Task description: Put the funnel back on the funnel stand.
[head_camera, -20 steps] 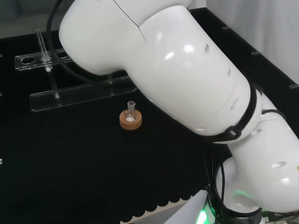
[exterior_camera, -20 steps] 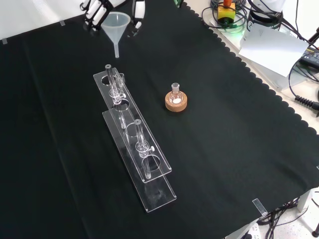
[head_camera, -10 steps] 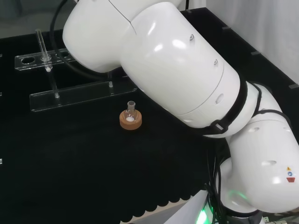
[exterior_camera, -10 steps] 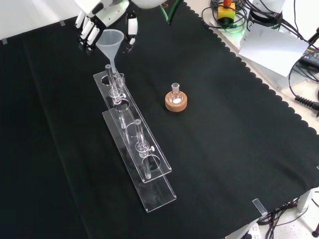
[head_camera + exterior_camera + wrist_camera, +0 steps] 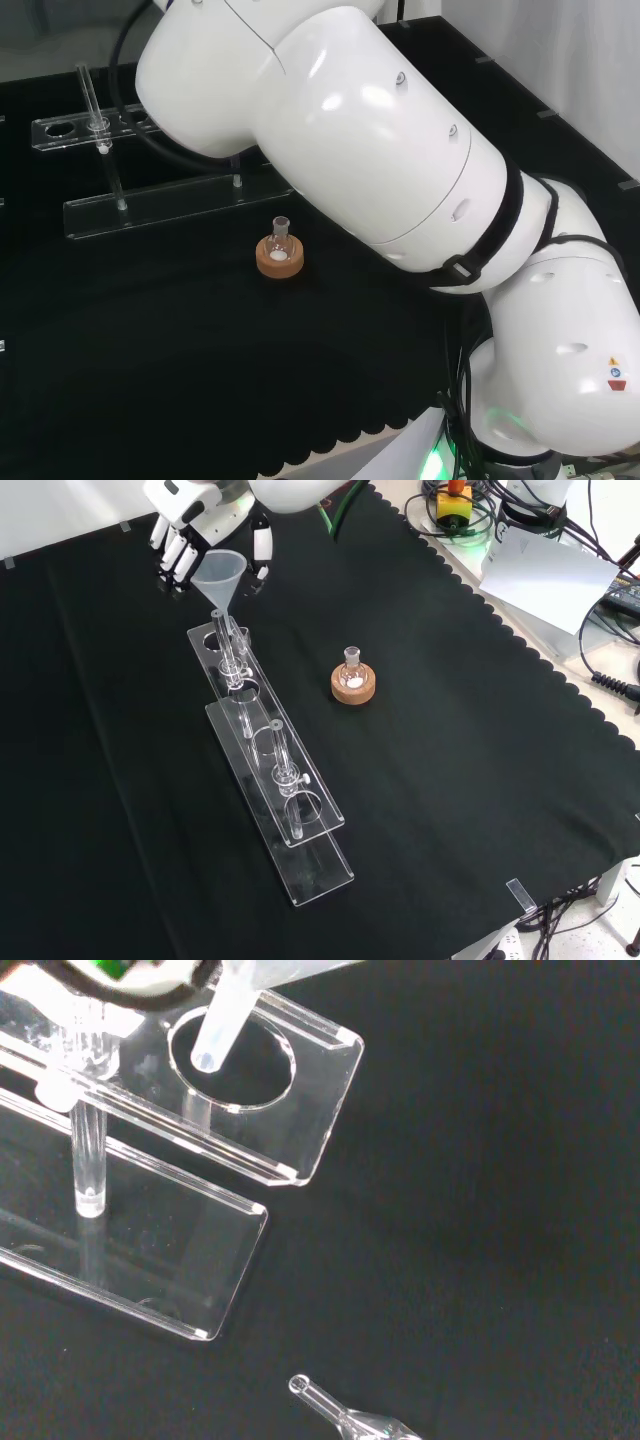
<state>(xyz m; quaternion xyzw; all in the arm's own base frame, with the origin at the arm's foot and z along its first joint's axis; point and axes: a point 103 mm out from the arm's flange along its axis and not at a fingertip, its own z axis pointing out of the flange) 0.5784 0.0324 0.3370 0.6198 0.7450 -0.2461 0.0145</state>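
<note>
In the front view the hand (image 5: pixel 185 535) sits at the top left, its fingers curled round the cone of a translucent white funnel (image 5: pixel 219 572). The clear acrylic funnel stand (image 5: pixel 320 865) runs away from it toward the bottom of that view. The funnel's stem hangs just over the stand's far end. From the wrist, the stem (image 5: pixel 220 1025) points into the round hole (image 5: pixel 275 1090) in the stand's top plate (image 5: pixel 320 1110), tip still above it. The head view has the stand (image 5: pixel 170 205) at the left, with the arm's white links in front of the hand.
A small glass flask on a cork ring (image 5: pixel 353 683) stands right of the stand, also seen in the head view as the flask (image 5: pixel 280 255). Thin upright posts (image 5: pixel 280 755) rise from the stand. Cables and paper (image 5: pixel 545 565) lie beyond the cloth's scalloped edge.
The hand has carried the funnel down and toward the stand's far end; the stem now hangs over the end hole. The flask and stand have not moved.
</note>
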